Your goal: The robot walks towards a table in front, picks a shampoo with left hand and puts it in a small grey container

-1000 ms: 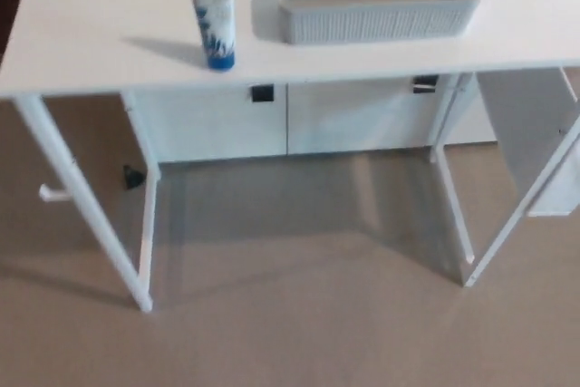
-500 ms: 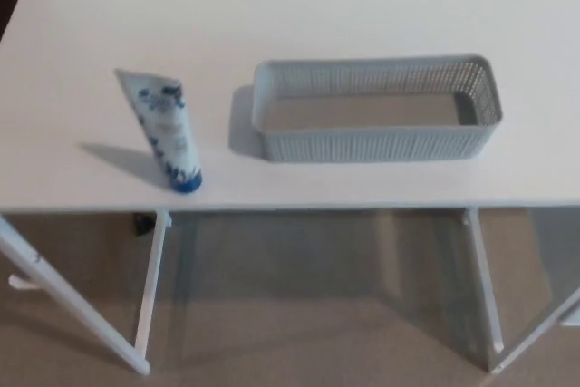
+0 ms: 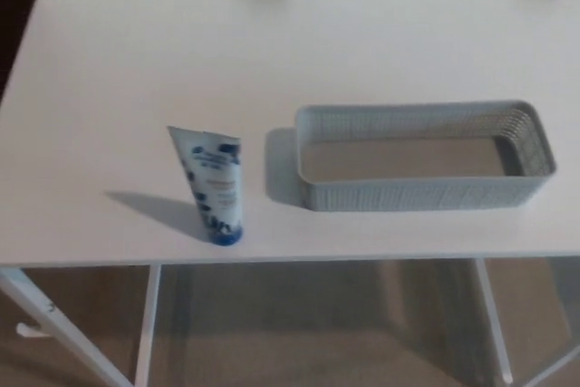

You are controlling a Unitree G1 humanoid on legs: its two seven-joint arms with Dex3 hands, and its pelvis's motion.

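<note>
Overhead, a shampoo tube [image 3: 214, 189] is standing beside a grey container [image 3: 421, 195] on a white table [image 3: 181, 61]
The tube, white with blue print, is resting cap-down near the table's front edge and leaning slightly, its crimped end uppermost; it is sitting just to the left of the long perforated container, apart from it, and its shadow is falling leftward. Neither robot hand is showing in the head view, so whether the fingers are released or clenched cannot be told

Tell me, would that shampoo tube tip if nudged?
Probably tippy: the tube stands on its small cap, wide end up, leaning slightly. Being a flattened plastic tube, it likely gives when squeezed and should hardly roll.
</note>
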